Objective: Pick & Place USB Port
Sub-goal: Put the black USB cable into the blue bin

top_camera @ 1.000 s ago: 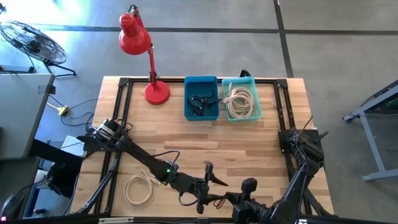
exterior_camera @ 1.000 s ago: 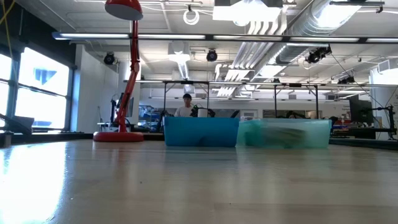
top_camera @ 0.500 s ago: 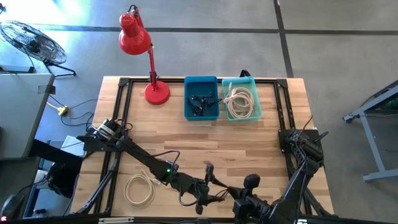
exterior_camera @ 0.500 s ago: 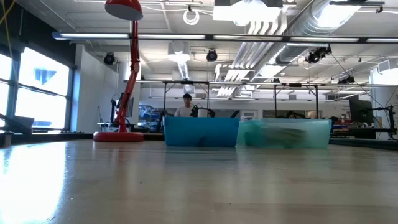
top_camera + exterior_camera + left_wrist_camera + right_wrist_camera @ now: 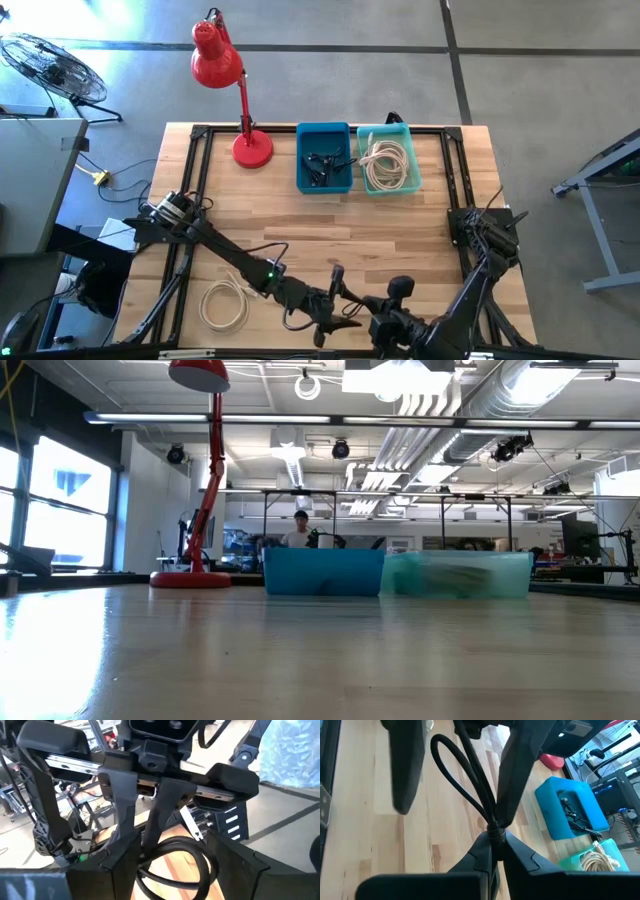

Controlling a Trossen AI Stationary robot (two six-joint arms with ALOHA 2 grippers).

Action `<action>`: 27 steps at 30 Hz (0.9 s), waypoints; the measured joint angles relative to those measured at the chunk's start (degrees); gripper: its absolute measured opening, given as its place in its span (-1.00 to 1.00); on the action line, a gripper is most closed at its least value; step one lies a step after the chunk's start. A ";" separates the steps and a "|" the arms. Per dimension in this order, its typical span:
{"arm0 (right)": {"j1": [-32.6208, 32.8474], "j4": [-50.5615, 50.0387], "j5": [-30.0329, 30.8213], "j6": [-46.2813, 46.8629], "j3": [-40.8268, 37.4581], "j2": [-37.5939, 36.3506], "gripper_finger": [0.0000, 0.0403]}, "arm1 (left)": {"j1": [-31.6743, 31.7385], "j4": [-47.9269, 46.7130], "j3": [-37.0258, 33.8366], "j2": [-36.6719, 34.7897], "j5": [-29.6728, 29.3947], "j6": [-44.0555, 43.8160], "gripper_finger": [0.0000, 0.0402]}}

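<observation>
A black cable [image 5: 345,308], bundled into a loop, sits between my two grippers near the table's near edge. My right gripper [image 5: 492,837] is shut on it. My left gripper [image 5: 172,842] faces the right one and is open. Its fingers [image 5: 405,765] stand on either side of the cable's loop [image 5: 451,762]. I cannot tell whether one of them touches the cable. In the high view the left gripper [image 5: 335,290] and the right gripper [image 5: 375,318] almost meet. The low view shows neither gripper and no cable. My right gripper pinches the black cable between its two fingers at the tied neck of the bundle [image 5: 492,826]. It comes slanting down from the table's right. The loop [image 5: 200,855] sticks out ahead of the fingers toward the left gripper, above the wooden table top.
At the far edge stand a blue bin [image 5: 323,157] with dark cables and a pale green bin [image 5: 387,160] with white cables. A red desk lamp [image 5: 250,145] stands to their left. A white cable coil [image 5: 225,303] lies near the left arm. A person shows far off [image 5: 300,530].
The right arm has crept a little toward the table's far edge. The cable has stayed between the two grippers.
</observation>
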 joint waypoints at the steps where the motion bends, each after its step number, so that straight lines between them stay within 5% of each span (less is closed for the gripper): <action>1: 0.02 0.00 -0.05 0.00 0.00 0.00 -0.91 | 0.02 -0.05 0.00 0.00 -0.23 0.02 0.09; 7: 0.06 -0.03 -0.37 0.42 0.00 -0.02 -0.90 | -0.03 -0.73 0.00 0.00 -3.38 4.27 -0.09; 13: 0.06 0.09 -2.70 1.27 0.02 -0.04 -0.88 | 0.05 -1.15 0.00 0.00 -4.27 7.28 -0.89; 27: 0.19 1.73 -9.22 5.20 -0.37 -0.07 -0.31 | 0.04 -9.00 -0.02 0.00 -8.97 8.84 -0.98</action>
